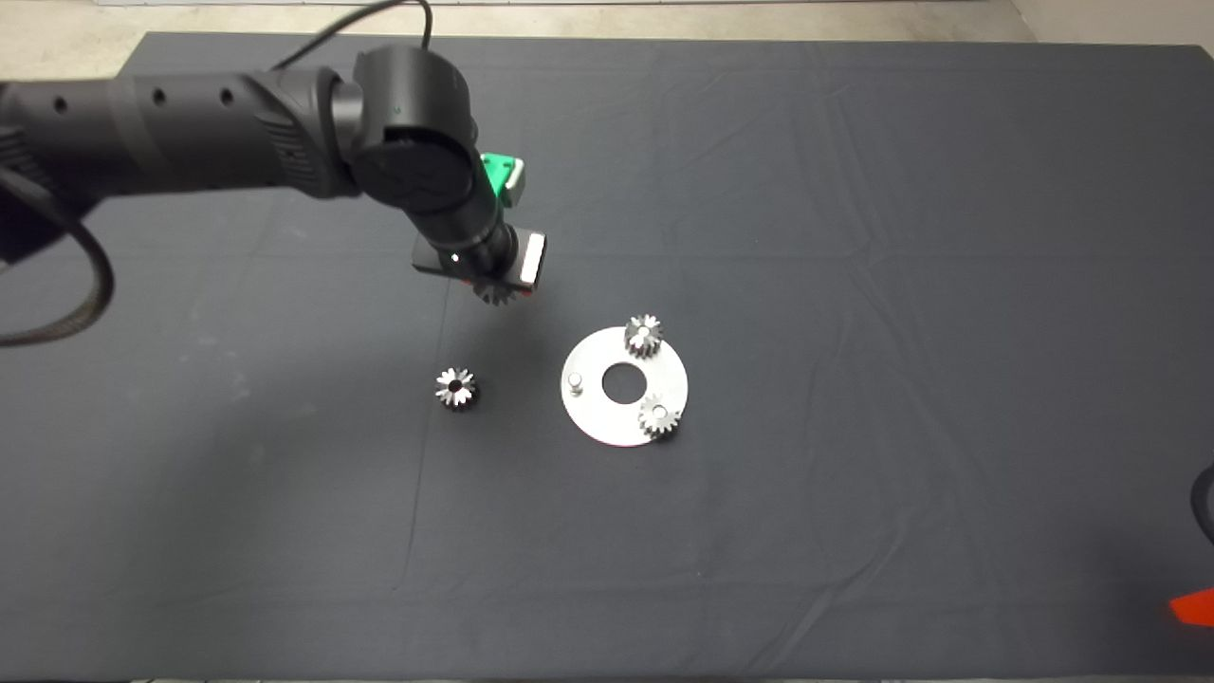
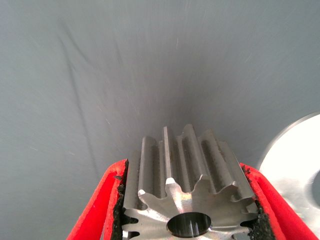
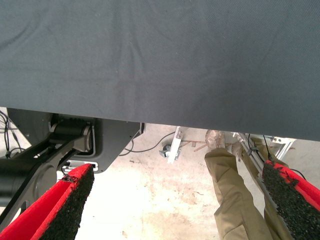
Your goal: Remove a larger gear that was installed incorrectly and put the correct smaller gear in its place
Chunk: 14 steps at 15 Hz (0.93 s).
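Observation:
My left gripper [image 1: 491,285] hangs above the mat, up and left of the round steel plate [image 1: 607,427]. It is shut on a steel spur gear [image 1: 494,293] with a round bore, which fills the left wrist view [image 2: 187,180] between the red fingers [image 2: 102,200]. A second steel gear [image 1: 456,387] lies loose on the mat left of the plate. I cannot tell which of these two is the larger one. Two small gears [image 1: 644,335] [image 1: 659,415] sit on the plate's pins. A third pin [image 1: 576,381] is bare.
The plate has a round centre hole [image 1: 623,381], and its edge shows in the left wrist view [image 2: 295,160]. My right gripper [image 1: 1193,607] waits at the lower right edge, open [image 3: 175,200]. Its view shows floor, the robot's base and a person's leg [image 3: 230,185].

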Tool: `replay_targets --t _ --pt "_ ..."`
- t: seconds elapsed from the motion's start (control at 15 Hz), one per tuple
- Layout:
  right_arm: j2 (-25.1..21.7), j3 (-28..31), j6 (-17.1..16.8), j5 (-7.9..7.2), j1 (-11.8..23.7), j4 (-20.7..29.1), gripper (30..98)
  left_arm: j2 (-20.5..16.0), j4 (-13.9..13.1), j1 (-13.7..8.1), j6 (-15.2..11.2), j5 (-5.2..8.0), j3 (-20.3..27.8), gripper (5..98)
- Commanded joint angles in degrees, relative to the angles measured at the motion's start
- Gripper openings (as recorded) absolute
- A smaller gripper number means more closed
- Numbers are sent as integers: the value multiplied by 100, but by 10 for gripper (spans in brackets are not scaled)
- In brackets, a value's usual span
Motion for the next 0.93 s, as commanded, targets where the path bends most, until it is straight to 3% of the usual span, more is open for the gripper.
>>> replay_targets --t 0.0,0.13,0.27,0.33,0.53,0.87 --pt "24 14 47 -264 17 184 888 93 301 232 11 -28 -157 444" --pt "24 18 51 -255 17 184 888 189 301 277 157 -11 -250 447" --pt "42 14 56 -246 -1 184 888 479 283 260 662 60 -492 445" --pt "48 14 123 -252 -1 184 888 591 274 251 783 110 -604 443" --pt "112 22 375 -246 -1 158 888 664 274 251 800 156 -656 450" --pt "113 22 398 -246 -1 149 888 612 266 242 813 244 -916 458"
